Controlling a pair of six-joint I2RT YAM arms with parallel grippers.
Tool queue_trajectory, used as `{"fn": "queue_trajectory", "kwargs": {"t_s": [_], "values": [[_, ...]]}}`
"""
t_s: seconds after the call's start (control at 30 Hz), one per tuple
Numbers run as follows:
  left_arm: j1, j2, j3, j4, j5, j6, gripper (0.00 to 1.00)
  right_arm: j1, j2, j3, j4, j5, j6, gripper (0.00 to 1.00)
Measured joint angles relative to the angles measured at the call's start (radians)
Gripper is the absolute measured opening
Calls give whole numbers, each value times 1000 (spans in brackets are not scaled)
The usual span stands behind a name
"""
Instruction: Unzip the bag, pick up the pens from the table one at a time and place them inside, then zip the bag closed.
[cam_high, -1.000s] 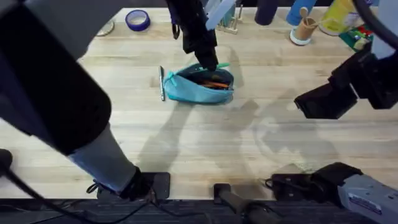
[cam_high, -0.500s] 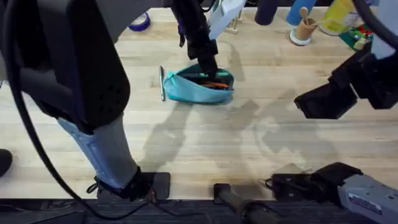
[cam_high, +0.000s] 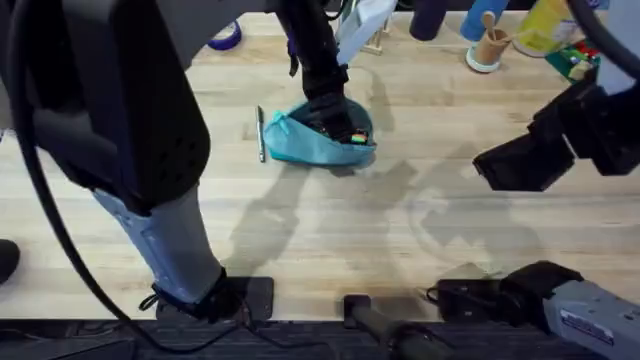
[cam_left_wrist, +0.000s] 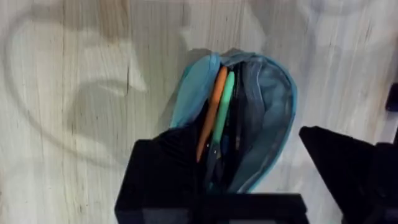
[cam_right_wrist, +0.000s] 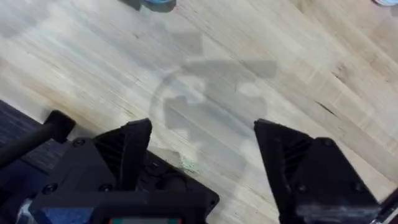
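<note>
**Pens in the open bag, one left on the tabletop**

While our left gripper (cam_high: 335, 112) sits low over the bag (cam_high: 300, 145) in the upper middle of the overhead frame, its black fingers are spread apart with nothing between them, one finger (cam_left_wrist: 168, 180) overlapping the bag's near end in the left wrist view. We see the bag unzipped and gaping, lying on the pale tabletop (cam_high: 400, 250). Inside the opening the orange pen (cam_left_wrist: 211, 112) and the green pen (cam_left_wrist: 222, 109) lie side by side, touching along their length, running down the bag. The grey pen (cam_high: 260, 133) lies on the tabletop just beside the bag's left end, roughly upright in the overhead frame.

Our right gripper (cam_high: 520, 165) hangs at the right edge of the overhead frame, well apart from the bag, above bare wood. In the right wrist view its two fingers (cam_right_wrist: 134, 152) stand wide with only tabletop seen between them.

Along the top edge of the overhead frame we see a blue tape roll (cam_high: 222, 35) and a wooden cup (cam_high: 488, 48).
</note>
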Motion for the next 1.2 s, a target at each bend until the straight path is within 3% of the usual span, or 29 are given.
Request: {"fn": "queue_trajectory", "kwargs": {"t_s": [0.27,0.4,0.73,0.97,1.2], "values": [[2,-7,103,-44,-6,-112,993,0,0,0,0,0,0,998],[19,-65,162,-45,-30,-206,993,0,0,0,0,0,0,998],[169,-278,185,-71,-153,-467,993,0,0,0,0,0,0,998],[270,-301,184,-160,-261,-665,995,0,0,0,0,0,0,998],[340,-301,100,-110,-375,-864,995,0,0,0,0,0,0,998]]}}
